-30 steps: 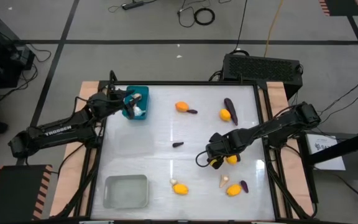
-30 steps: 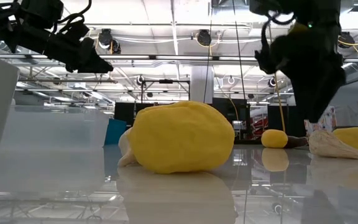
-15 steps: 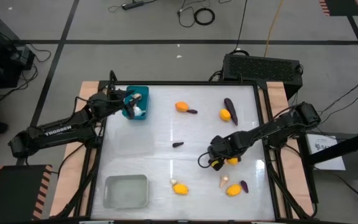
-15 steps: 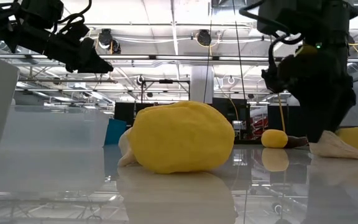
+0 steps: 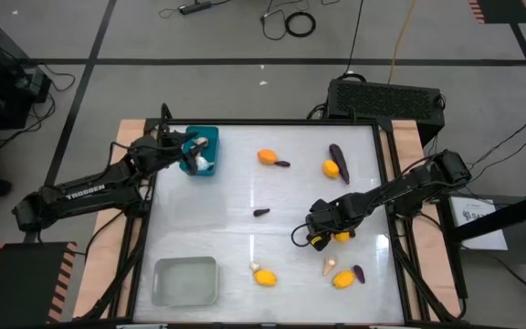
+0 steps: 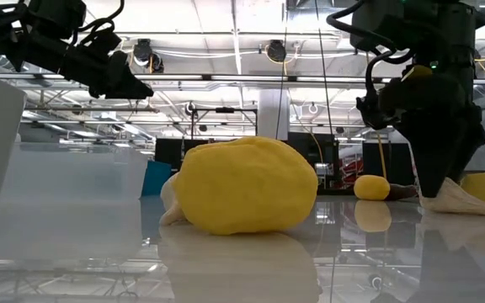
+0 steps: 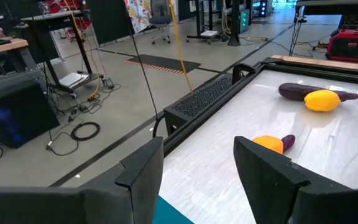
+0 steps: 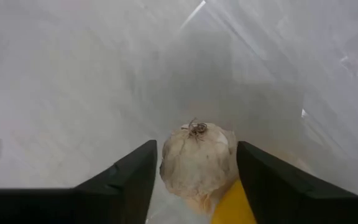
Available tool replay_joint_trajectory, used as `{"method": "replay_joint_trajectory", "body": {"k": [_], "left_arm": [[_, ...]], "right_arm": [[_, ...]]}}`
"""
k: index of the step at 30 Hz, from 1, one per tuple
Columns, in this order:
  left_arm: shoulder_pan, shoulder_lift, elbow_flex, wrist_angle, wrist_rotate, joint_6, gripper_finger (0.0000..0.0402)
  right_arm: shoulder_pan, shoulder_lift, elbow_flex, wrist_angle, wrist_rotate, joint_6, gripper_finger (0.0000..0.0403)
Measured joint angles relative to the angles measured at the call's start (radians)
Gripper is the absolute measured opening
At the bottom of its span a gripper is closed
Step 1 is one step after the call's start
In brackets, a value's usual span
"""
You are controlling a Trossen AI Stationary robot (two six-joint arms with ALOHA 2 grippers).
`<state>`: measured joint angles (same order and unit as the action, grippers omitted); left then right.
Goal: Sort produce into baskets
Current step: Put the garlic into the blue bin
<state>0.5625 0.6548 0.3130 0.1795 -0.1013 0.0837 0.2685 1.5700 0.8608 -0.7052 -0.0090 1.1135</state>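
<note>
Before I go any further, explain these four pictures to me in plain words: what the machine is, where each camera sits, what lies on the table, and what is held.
This is a robot with two dark arms, each ending in a two-finger claw. One camera looks straight down, one sits at table height, and one rides on each wrist.

On the white table lie toy lemons, slim purple eggplants and pale garlic bulbs. A teal bin sits at the far left corner, a pale bin at the near left.

The left claw hangs open over the teal bin, holding nothing. The right claw is low over the table, its open fingers on either side of a garlic bulb beside a lemon. Whether it already grips the bulb I cannot tell.
</note>
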Motion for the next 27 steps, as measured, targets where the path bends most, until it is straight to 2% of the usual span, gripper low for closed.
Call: {"method": "replay_joint_trajectory", "body": {"k": [6,10,16,22,27], "left_arm": [[0.000,0.000,0.000,0.000,0.000,0.000,0.0203],[0.000,0.000,0.000,0.002,0.000,0.000,0.0203],[0.000,0.000,0.000,0.011,0.000,0.000,0.0203],[0.000,0.000,0.000,0.023,0.000,0.000,0.0203],[0.000,0.000,0.000,0.023,0.000,0.000,0.0203]], "right_arm": [[-0.019,0.000,0.000,0.024,0.000,-0.009,0.0140],[-0.050,0.000,0.006,0.126,-0.001,-0.070,0.0117],[-0.140,0.000,0.055,0.324,0.020,-0.254,0.0120],[-0.257,0.006,0.071,0.637,0.090,-0.519,0.0122],[-0.356,0.080,0.078,0.828,0.083,-0.610,0.0122]]}}
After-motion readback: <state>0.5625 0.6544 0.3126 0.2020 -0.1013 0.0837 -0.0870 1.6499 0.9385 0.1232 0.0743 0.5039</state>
